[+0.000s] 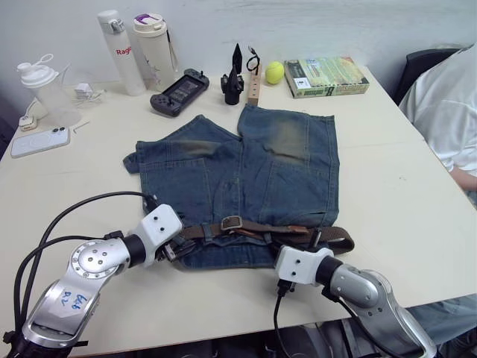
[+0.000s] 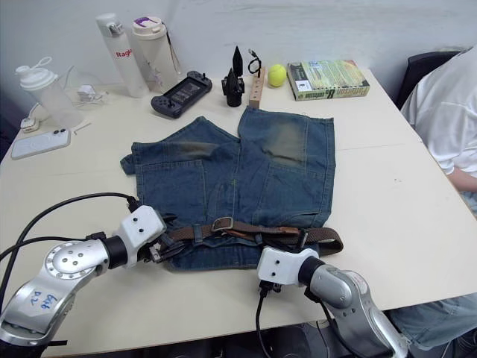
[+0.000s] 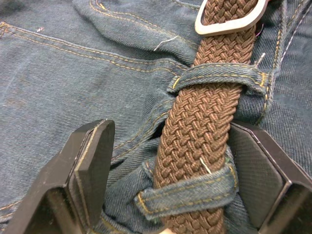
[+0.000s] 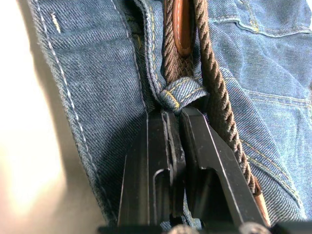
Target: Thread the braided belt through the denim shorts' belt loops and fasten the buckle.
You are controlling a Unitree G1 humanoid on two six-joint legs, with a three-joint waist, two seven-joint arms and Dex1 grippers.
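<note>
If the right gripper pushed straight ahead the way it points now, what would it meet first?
Most likely the belt loop right at the tips of the right gripper, with the belt threaded through it just behind. The fingers look shut and seem to touch the loop already, though depth is hard to judge.

Head stereo pair: high, facing forward-down over table (image 1: 417,186). Wrist cams: very close, along fingers. All share denim shorts (image 1: 246,179) waistband with braided belt (image 3: 204,122).
</note>
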